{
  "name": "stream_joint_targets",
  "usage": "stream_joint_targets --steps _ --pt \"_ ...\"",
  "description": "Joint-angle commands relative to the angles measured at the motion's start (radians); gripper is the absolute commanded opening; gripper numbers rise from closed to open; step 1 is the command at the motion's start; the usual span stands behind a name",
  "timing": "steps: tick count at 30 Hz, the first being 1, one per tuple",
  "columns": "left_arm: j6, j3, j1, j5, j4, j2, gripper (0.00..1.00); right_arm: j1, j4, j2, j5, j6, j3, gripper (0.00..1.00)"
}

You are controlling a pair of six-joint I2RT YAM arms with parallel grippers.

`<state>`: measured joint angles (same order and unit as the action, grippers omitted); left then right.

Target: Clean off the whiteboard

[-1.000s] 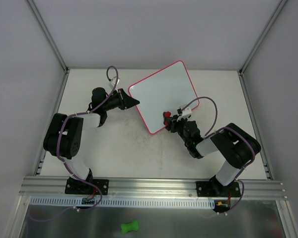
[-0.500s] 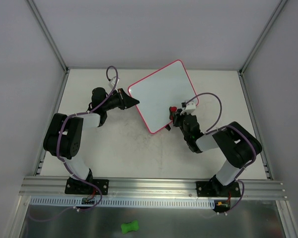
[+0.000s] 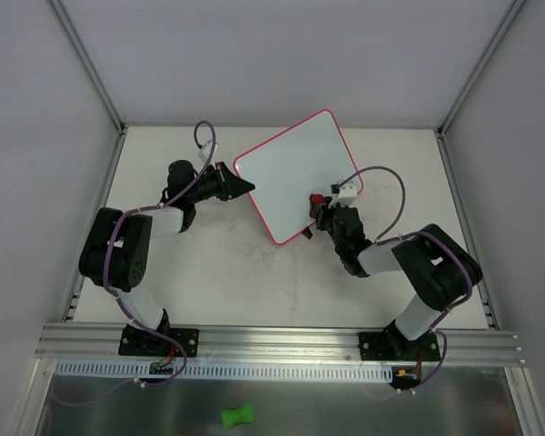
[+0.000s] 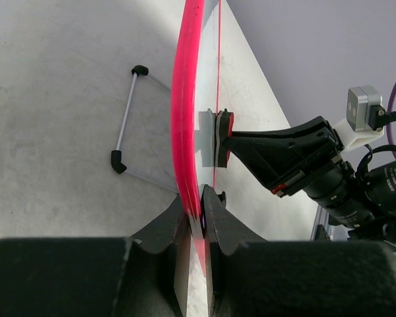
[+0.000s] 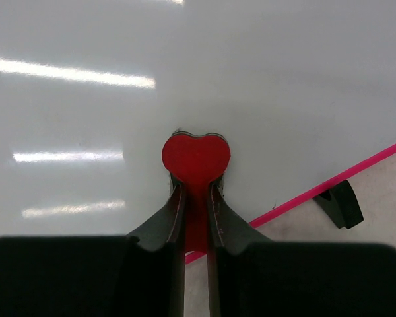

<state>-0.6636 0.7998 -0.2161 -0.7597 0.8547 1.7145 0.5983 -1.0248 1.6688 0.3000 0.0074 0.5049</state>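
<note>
The whiteboard (image 3: 295,173), white with a thin pink frame, stands tilted on the table with no marks that I can see. My left gripper (image 3: 241,186) is shut on its left edge; in the left wrist view the jaws (image 4: 199,198) pinch the pink frame (image 4: 185,99) edge-on. My right gripper (image 3: 320,211) is shut on a red eraser (image 3: 316,199) and presses it against the board's face near the lower right edge. In the right wrist view the eraser (image 5: 196,158) lies on the white surface (image 5: 185,66) between my fingertips (image 5: 196,193). The eraser (image 4: 218,137) also shows in the left wrist view.
A thin wire leg with black tips (image 4: 125,119) props the board from behind. A black clip (image 5: 340,203) sits at the board's lower edge. A green bone-shaped object (image 3: 237,416) lies below the rail in front. White walls enclose the table.
My right gripper has slid the red eraser up and to the right over the board, mostly between the first two frames. The left gripper and the board have not moved.
</note>
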Motion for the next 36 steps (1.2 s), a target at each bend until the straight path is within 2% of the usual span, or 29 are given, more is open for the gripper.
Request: stream_joint_targets --steps 1,8,14,16,17,22,27,30,32,36 --pt "0.05 0.019 -0.022 -0.056 -0.003 -0.033 0.0 0.05 0.045 0.02 -0.038 -0.003 -0.045 0.0" --pt "0.048 0.019 -0.02 -0.058 -0.003 -0.033 0.0 0.142 0.012 0.037 -0.022 -0.07 -0.04 0.0" --pt "0.052 0.018 -0.022 -0.058 -0.005 -0.032 0.0 0.149 0.046 0.034 0.086 -0.05 -0.014 0.0" --pt "0.052 0.019 -0.022 -0.056 -0.005 -0.029 0.0 0.137 0.125 0.002 0.131 -0.011 0.044 0.0" --pt "0.052 0.021 -0.022 -0.056 -0.003 -0.027 0.0 0.121 0.246 -0.01 0.131 -0.011 0.075 0.0" --pt "0.053 0.021 -0.022 -0.058 -0.005 -0.027 0.0 0.092 0.308 -0.116 0.149 0.002 0.151 0.0" --pt "0.045 0.032 -0.022 -0.069 -0.017 -0.018 0.0 0.081 0.547 -0.259 0.205 -0.076 0.247 0.0" --pt "0.041 0.036 -0.02 -0.075 -0.02 -0.015 0.0 0.078 0.75 -0.326 0.244 -0.028 0.309 0.0" --pt "0.041 0.038 -0.02 -0.079 -0.02 -0.012 0.0 0.074 0.909 -0.346 0.22 -0.011 0.345 0.0" --pt "0.044 0.038 -0.017 -0.081 -0.022 -0.016 0.0 0.072 1.066 -0.386 0.117 0.035 0.368 0.01"
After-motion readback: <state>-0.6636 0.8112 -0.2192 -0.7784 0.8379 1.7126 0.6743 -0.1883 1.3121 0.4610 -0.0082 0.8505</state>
